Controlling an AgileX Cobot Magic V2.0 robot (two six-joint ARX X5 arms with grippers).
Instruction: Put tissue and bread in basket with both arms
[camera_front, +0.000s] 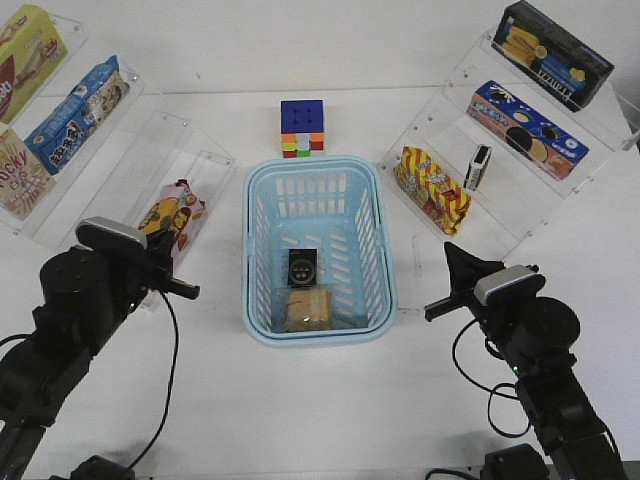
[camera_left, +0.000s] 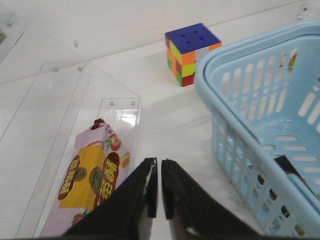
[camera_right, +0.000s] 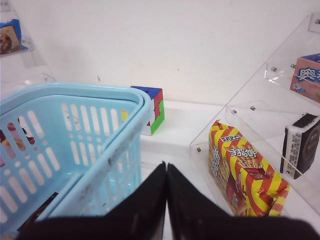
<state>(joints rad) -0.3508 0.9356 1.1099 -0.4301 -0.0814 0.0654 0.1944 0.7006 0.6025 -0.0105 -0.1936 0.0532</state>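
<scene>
1. Front view: the blue basket sits in the middle of the table. The tissue lies flat inside the basket, on its floor.
2. The bread is inside the basket too, just beside the tissue, at the end of the basket closest to the arms.
3. The left gripper hangs outside the basket, on its left. Its fingers are pressed together and hold nothing.
4. The right gripper hangs outside the basket, on its right. Its fingers are closed too, with nothing in them.
5. I think both things are already put away, so the job looks done.
6. Next, the arms only need to stay clear of the basket and not bump it.
</scene>
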